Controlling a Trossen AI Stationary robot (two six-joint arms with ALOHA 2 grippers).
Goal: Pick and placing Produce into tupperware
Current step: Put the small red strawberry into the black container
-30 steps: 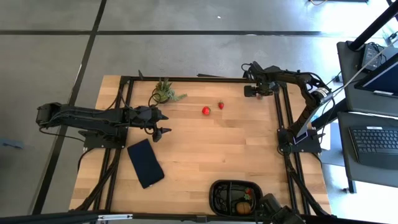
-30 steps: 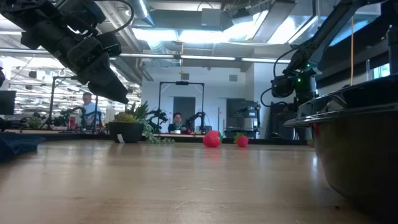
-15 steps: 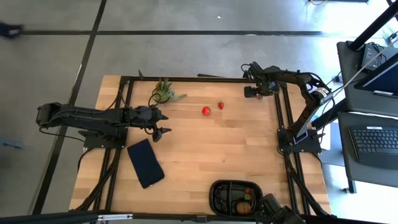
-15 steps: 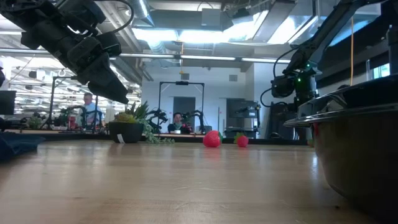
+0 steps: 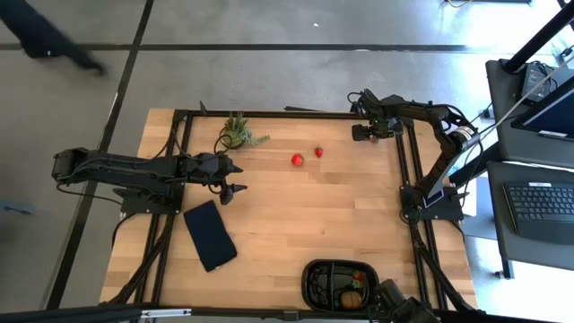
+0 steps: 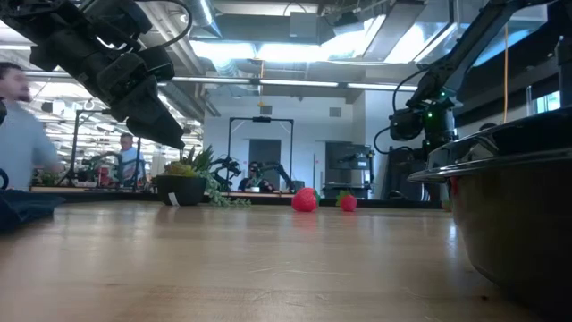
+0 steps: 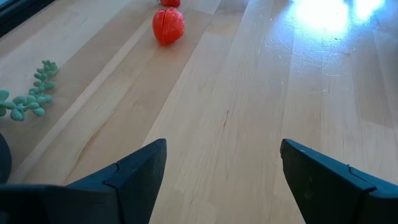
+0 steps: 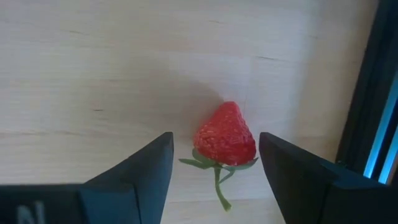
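- Tupperware seated at near table edge, right of centre; black, compartmented; brown oval fruit and red piece inside. Looms as dark wall at right of low view.
- Navy slab lying flat on near-left part of wooden table, well apart from tray.
- Left gripper hovering above table's left side, just beyond slab; jaws apart, nothing between them. Pointed toward table centre; bare wood under fingers in wrist view.
- Two strawberries loose on table toward far side: larger strawberry, smaller strawberry just beyond and right of it. Nothing standing between them and left gripper.
- Potted plant at far-left of table, trailing sprig lying on wood near left gripper's line of view.
- Right gripper at far-right corner beside frame rail; jaws apart. Third strawberry on wood ahead of fingers, ungripped, stalk toward camera.
- Person at left edge of room beyond table; another person farther off.
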